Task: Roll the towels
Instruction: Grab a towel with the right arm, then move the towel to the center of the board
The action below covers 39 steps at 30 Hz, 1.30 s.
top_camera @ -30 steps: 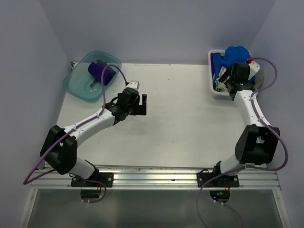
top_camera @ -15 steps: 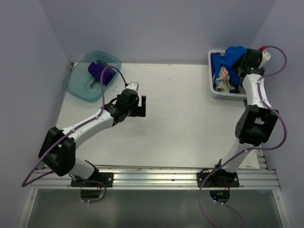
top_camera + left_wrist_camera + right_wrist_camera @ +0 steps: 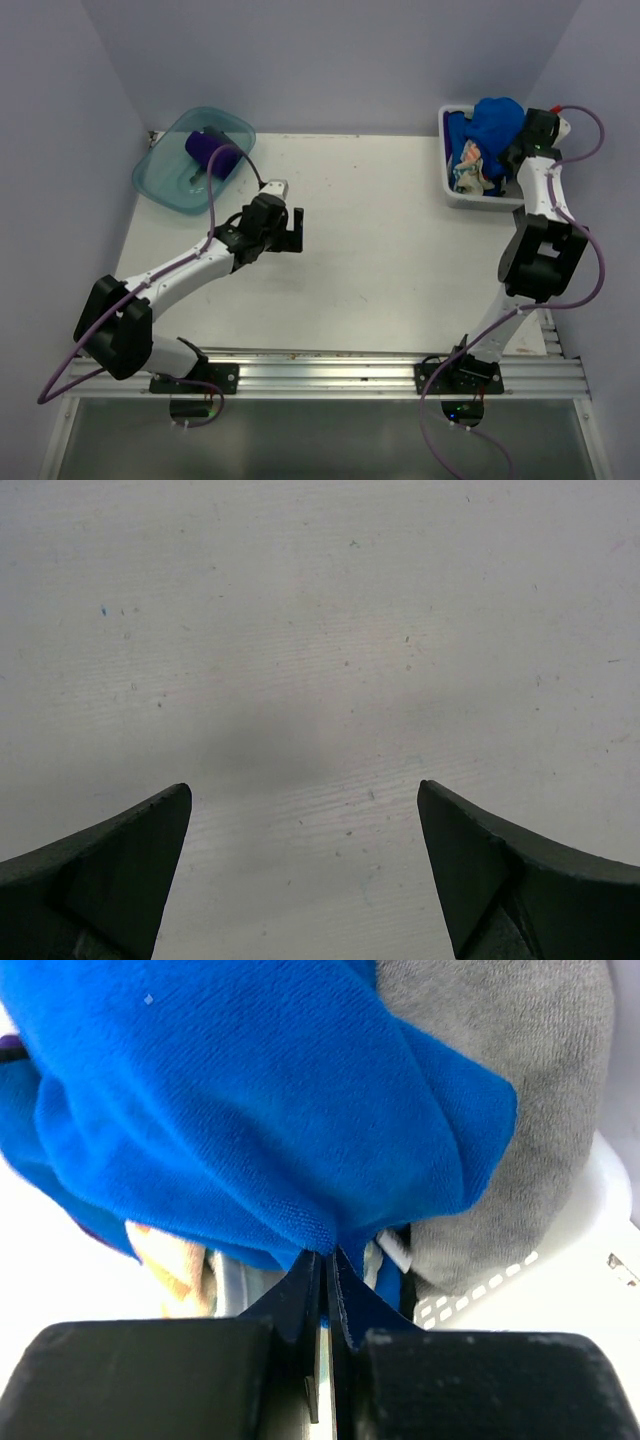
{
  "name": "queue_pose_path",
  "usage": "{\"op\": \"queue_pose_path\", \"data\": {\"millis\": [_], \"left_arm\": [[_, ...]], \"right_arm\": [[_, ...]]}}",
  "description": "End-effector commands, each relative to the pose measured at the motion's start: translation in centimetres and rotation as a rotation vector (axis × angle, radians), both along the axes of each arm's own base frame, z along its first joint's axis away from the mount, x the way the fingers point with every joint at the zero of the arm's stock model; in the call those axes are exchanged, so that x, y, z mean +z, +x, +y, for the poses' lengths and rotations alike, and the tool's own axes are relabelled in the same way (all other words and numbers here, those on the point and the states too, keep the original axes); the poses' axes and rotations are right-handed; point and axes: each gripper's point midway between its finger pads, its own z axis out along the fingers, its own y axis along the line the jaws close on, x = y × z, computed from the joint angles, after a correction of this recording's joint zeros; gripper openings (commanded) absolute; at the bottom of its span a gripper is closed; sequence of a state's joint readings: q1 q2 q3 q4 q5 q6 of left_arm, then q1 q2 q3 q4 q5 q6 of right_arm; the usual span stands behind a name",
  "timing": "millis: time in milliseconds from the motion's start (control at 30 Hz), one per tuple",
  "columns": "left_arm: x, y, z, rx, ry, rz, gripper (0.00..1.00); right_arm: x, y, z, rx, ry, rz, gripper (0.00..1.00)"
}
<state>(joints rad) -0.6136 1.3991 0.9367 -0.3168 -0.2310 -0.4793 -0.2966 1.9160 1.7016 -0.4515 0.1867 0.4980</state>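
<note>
A royal blue towel (image 3: 495, 118) is heaped on top of the white basket (image 3: 443, 150) at the back right. My right gripper (image 3: 325, 1252) is shut on a fold of this blue towel (image 3: 250, 1110), pinching its lower edge. A grey towel (image 3: 520, 1100) lies behind the blue one, and a cream towel (image 3: 470, 172) shows beneath it. A rolled purple towel (image 3: 213, 150) rests in the teal tub (image 3: 160, 185) at the back left. My left gripper (image 3: 290, 232) hovers open over the bare table (image 3: 320, 630), with nothing between its fingers.
The basket's perforated white wall (image 3: 560, 1290) stands close on the right of my right gripper. The side wall of the enclosure (image 3: 600, 150) runs just behind the right arm. The tub sits tilted at the table's back left corner.
My right arm has swung to the basket's far right side, and its jaws have shut on the blue towel. The left arm has edged slightly toward the left and stays open.
</note>
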Motion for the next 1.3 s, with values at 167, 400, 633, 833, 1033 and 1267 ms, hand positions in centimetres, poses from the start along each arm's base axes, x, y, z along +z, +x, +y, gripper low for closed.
{"op": "queue_pose_path", "data": {"millis": [167,400,633,833,1033,1267], "left_arm": [[0.7,0.4,-0.2,0.001,-0.020,-0.027,1.00],[2.6,1.6,0.1,0.012,0.022,-0.055,1.00],[5.0,2.9,0.0,0.018,0.020,-0.097,1.00],[6.2,4.2,1.7,0.073,0.022,-0.087,1.00],[7.7,5.9,6.9,0.185,0.022,-0.094,1.00],[10.2,7.0,9.7,0.242,0.011,-0.149,1.00]], "right_arm": [[8.9,-2.1,2.4,0.052,0.010,-0.223,0.00],[18.1,-5.3,5.4,0.146,-0.003,-0.448,0.00],[26.2,-8.1,10.8,0.347,-0.031,-0.619,0.00],[29.9,-10.9,18.3,0.554,-0.057,-0.698,0.00],[30.0,-13.4,26.9,0.790,-0.001,-0.722,0.00],[25.6,-14.5,36.1,1.004,0.109,-0.635,0.00]]}}
